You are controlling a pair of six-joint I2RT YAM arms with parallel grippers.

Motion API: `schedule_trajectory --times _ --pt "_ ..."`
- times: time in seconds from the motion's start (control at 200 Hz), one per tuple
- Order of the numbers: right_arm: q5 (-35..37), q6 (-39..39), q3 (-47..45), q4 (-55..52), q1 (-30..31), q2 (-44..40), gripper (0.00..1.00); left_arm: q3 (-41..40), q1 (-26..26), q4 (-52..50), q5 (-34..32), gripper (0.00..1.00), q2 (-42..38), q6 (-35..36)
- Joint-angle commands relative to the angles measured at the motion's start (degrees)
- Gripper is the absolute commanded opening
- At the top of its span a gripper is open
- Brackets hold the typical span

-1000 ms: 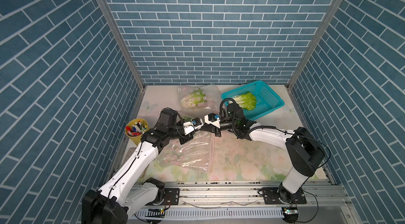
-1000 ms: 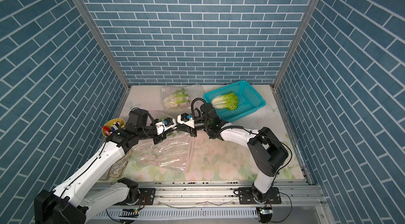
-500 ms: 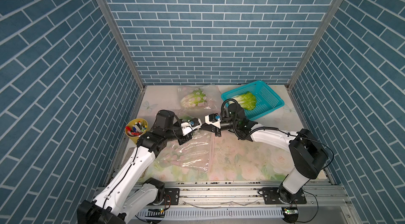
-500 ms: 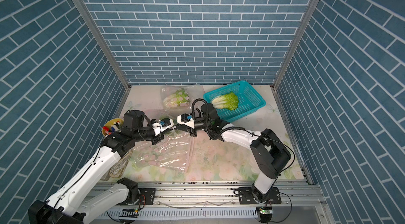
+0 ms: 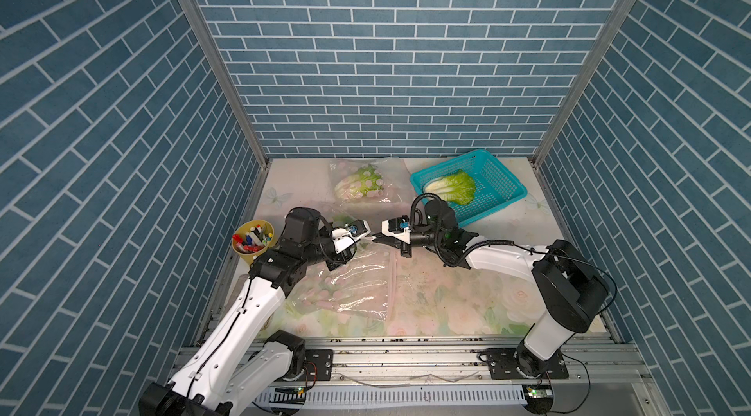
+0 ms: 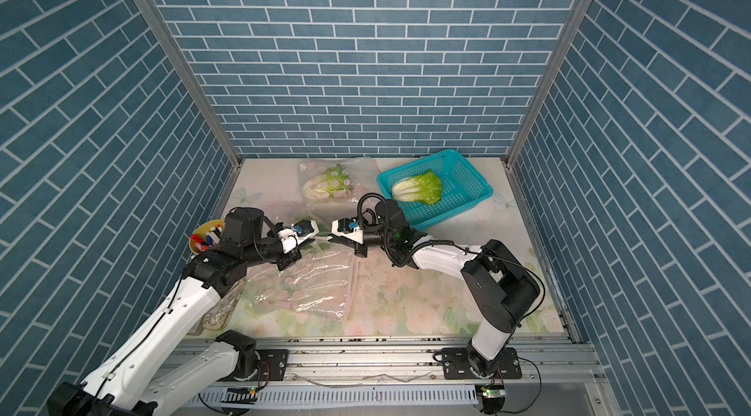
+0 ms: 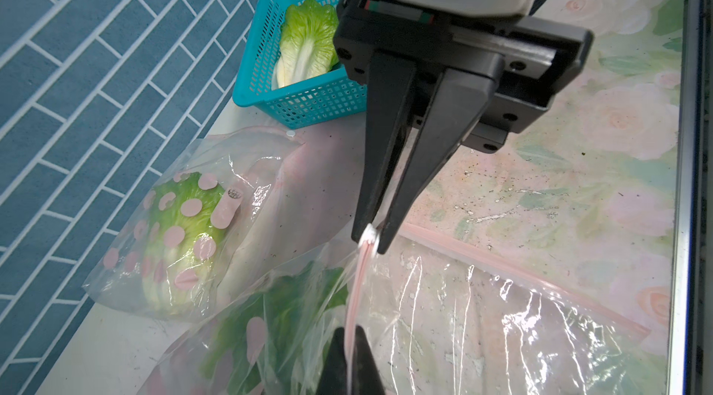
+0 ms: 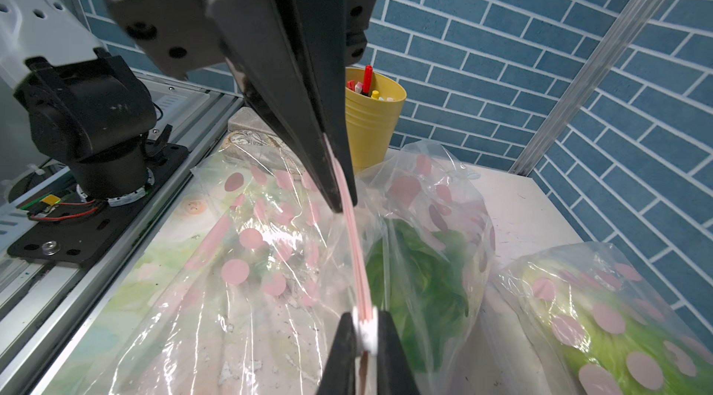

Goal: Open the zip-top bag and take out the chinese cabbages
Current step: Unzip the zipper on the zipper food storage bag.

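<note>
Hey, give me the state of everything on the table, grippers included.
Left gripper: shut on zip strip.
Right gripper: shut on slider.
Held bag: top lifted, zip looks closed, bagged cabbage inside.
Far bag: lying, far cabbage inside.
Flat bag: lying flat, looks empty.
Basket: holds loose cabbage.
Cup: upright, markers inside.

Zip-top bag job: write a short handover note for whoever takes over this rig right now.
Left gripper: shut on the zip of the held bag.
Right gripper: shut on its slider; zip looks closed.
Cabbages: one in the basket, one in the held bag, one in the back bag; an empty bag lies flat in front.
Done: one cabbage out.
Left: unzip both bags, take out two cabbages.
</note>
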Motion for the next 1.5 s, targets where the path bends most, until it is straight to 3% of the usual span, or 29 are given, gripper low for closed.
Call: schedule_trajectory --times 0.0,0.76,1.49 --pt "5.33 -2.81 -3.18 -3.13 -0.49 -0.95 0.0 0.21 0.48 0.98 -0.5 0.0 -2.5 -1.05" --pt "14.38 -2.82 -15.28 -2.35 -2.33 -4.4 0.0 0.55 0.48 0.49 -2.59 0.0 -5.94 -2.39" --pt "14.64 -3.44 -15.45 -10.2 -5.19 -3.79 0.0 -0.07 1.09 -0.39 -2.48 0.0 -6.71 -2.32"
